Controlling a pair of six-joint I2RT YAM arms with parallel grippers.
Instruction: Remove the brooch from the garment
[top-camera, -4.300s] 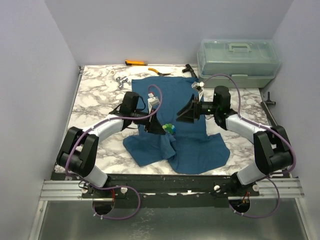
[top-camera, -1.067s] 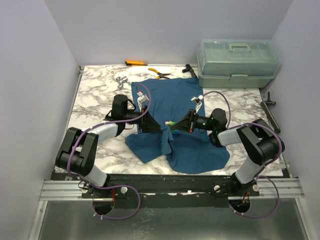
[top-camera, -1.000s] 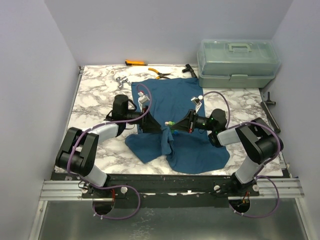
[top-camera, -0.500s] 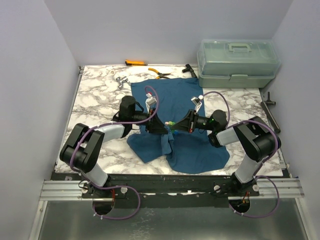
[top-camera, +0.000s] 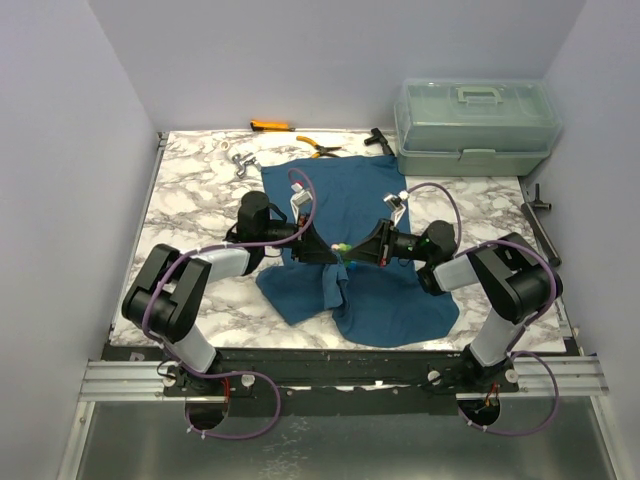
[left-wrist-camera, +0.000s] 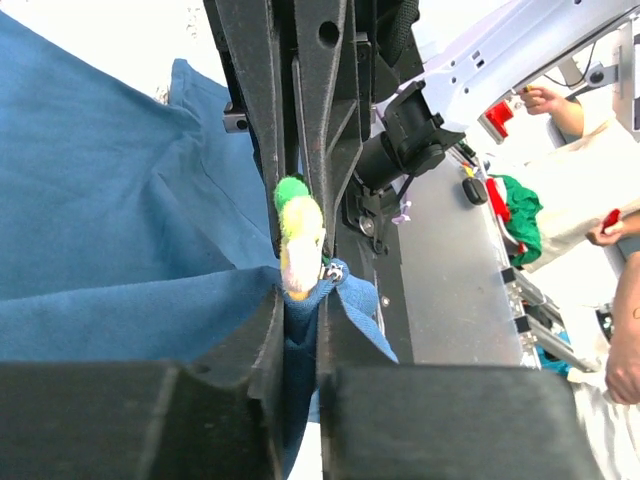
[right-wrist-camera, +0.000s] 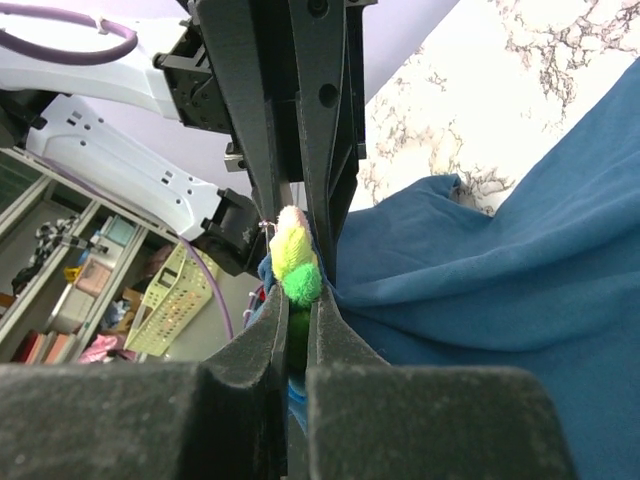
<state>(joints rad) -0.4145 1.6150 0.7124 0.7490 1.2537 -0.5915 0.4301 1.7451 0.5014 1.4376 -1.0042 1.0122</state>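
The dark teal garment (top-camera: 345, 190) lies spread on the marble table, bunched into a raised fold at its middle. The brooch (top-camera: 342, 247), a small green and yellow cluster, sits at that fold between the two grippers. My right gripper (right-wrist-camera: 297, 315) comes in from the right and is shut on the brooch (right-wrist-camera: 292, 262). Facing it from the left, my left gripper (left-wrist-camera: 298, 310) is shut on the fold of garment (left-wrist-camera: 120, 220) directly under the brooch (left-wrist-camera: 298, 235). In the top view the left gripper (top-camera: 325, 252) and right gripper (top-camera: 358, 250) nearly touch tip to tip.
A clear plastic toolbox (top-camera: 475, 120) stands at the back right. Orange-handled pliers (top-camera: 322, 148), a yellow-handled tool (top-camera: 270, 126), a black tool (top-camera: 378, 138) and small metal parts (top-camera: 241, 162) lie along the back. A black tool (top-camera: 538, 200) lies at the right edge.
My left gripper has stayed closed on the fold of garment under the brooch. The right gripper has closed on the brooch.
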